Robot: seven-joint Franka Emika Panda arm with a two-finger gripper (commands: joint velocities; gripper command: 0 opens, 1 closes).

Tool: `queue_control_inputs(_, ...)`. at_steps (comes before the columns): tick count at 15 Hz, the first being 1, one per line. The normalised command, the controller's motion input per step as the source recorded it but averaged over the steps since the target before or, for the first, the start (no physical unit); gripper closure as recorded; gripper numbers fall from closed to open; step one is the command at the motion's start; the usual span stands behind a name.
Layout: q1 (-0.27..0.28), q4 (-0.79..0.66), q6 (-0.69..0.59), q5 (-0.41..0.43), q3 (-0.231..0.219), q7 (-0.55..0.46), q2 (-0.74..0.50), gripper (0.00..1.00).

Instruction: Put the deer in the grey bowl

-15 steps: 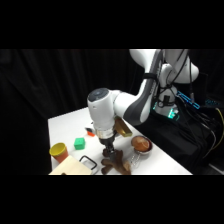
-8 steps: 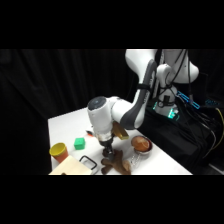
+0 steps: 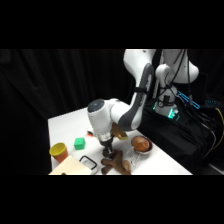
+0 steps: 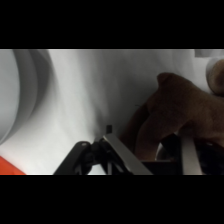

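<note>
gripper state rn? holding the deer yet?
Gripper: down at the deer, fingers on either side of it; whether it has closed on it cannot be told.

No text, label, brand, number or sign can be read in either view, whether on the white robot arm point(image 3: 131, 111), on the white surface point(image 3: 67, 125), or on the objects lying there.
</note>
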Motion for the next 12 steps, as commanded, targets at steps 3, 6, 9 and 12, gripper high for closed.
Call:
queue_control_inputs(3, -0.093, 0.02, 0.08, 0.186, 0.070, -0.20, 0.01, 0.71)
queue_control_inputs(6, -0.058, 0.01, 0.06, 0.139, 0.048, -0.16, -0.03, 0.94)
queue_control_inputs(9, -0.010, -0.03, 0.01, 0.078, 0.011, -0.12, -0.11, 0.94)
queue_control_inputs(12, 0.053, -0.11, -0.11, 0.001, -0.032, -0.08, -0.31, 0.94)
